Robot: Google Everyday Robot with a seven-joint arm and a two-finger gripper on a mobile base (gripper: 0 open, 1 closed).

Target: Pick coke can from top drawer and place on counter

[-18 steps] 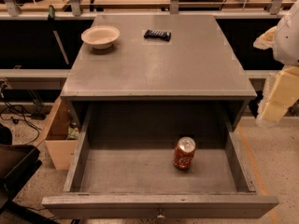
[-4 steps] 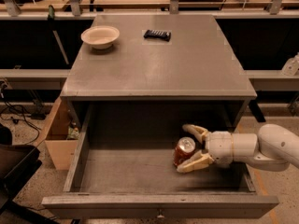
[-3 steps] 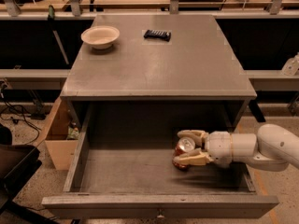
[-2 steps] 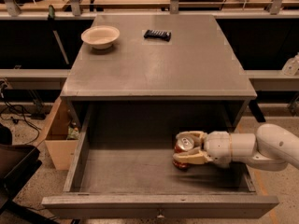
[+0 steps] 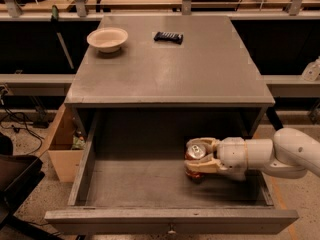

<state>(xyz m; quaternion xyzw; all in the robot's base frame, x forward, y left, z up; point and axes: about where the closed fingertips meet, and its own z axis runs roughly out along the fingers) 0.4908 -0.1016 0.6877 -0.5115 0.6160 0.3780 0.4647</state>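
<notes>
My cream two-finger gripper point(image 5: 199, 155) was clenched around the small red aluminium coke can point(image 5: 195, 151), which stood right of centre in the wide grey box-shaped top drawer point(image 5: 134, 181). If I lifted carelessly, the can might have clipped the flat grey counter point(image 5: 170, 69) edge overhead, or slipped from a shallow grip.

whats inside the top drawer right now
The coke can sits in the right part of the top drawer. The hand, extending in from the right, grips it. Its silver top shows; the fingers cover most of its red side.
</notes>
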